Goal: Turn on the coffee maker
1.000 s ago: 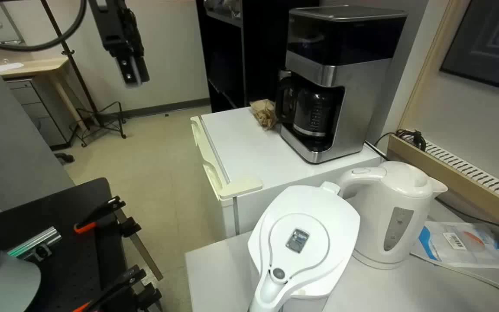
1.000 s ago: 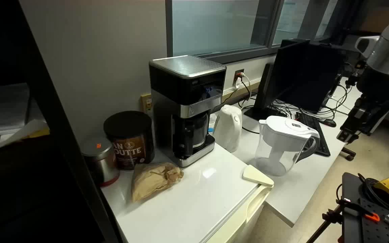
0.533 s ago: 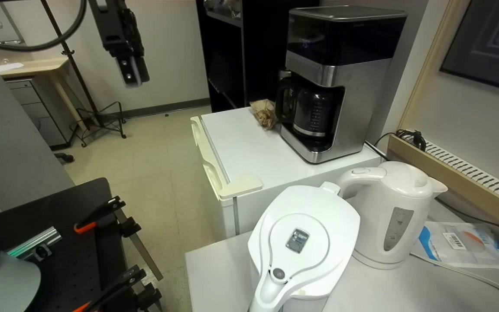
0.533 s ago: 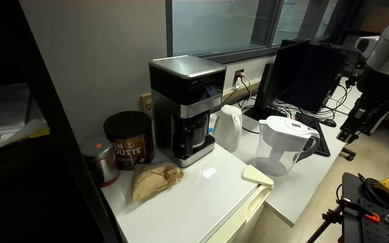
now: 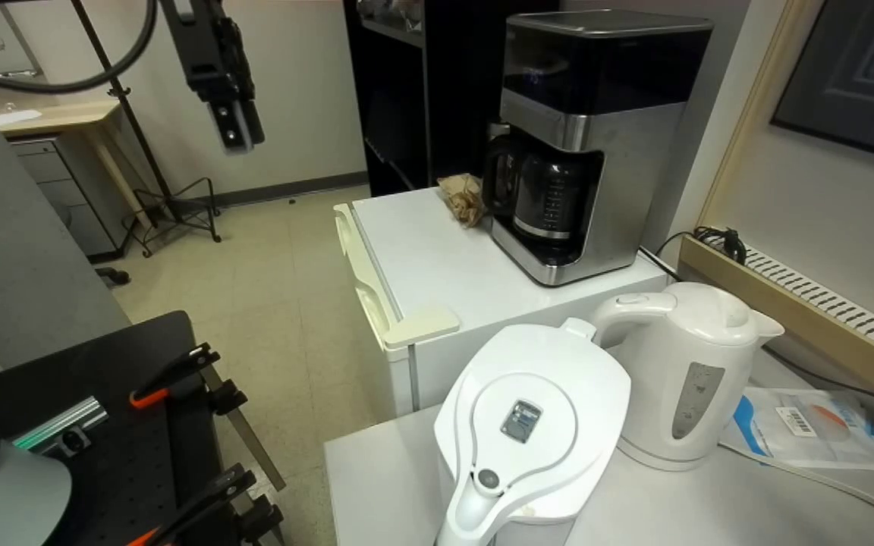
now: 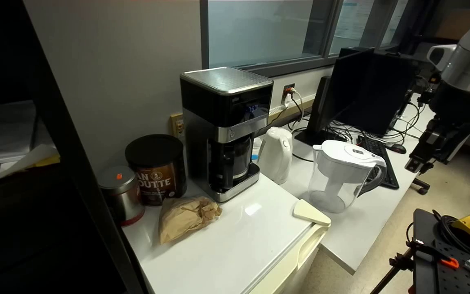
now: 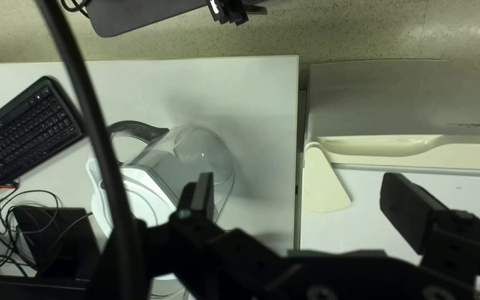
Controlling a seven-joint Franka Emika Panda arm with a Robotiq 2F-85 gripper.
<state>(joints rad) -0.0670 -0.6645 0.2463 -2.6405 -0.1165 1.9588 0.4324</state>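
Note:
The coffee maker (image 5: 638,182) is a tall black and silver machine standing upright on a white fridge top. It also shows in an exterior view (image 6: 202,151), where its dark upper front has a small lit blue display (image 6: 253,108). Its dark glass carafe (image 5: 549,193) sits in the base. My gripper (image 7: 298,187) is open, with nothing between its fingers. In both exterior views the gripper (image 5: 240,136) (image 6: 419,164) hangs in the air, well apart from the coffee maker. The coffee maker is out of view in the wrist view.
A white water-filter pitcher (image 6: 337,175) and a white kettle (image 6: 276,157) stand on the desk beside the fridge (image 6: 251,228). A brown paper bag (image 6: 188,218), a coffee tin (image 6: 157,171) and a metal canister (image 6: 120,194) are near the coffee maker. Monitors (image 6: 353,90) stand behind the pitcher.
My arm and gripper have shifted very slightly, a little to the left in the exterior view that shows the display. The coffee maker and other objects have not moved.

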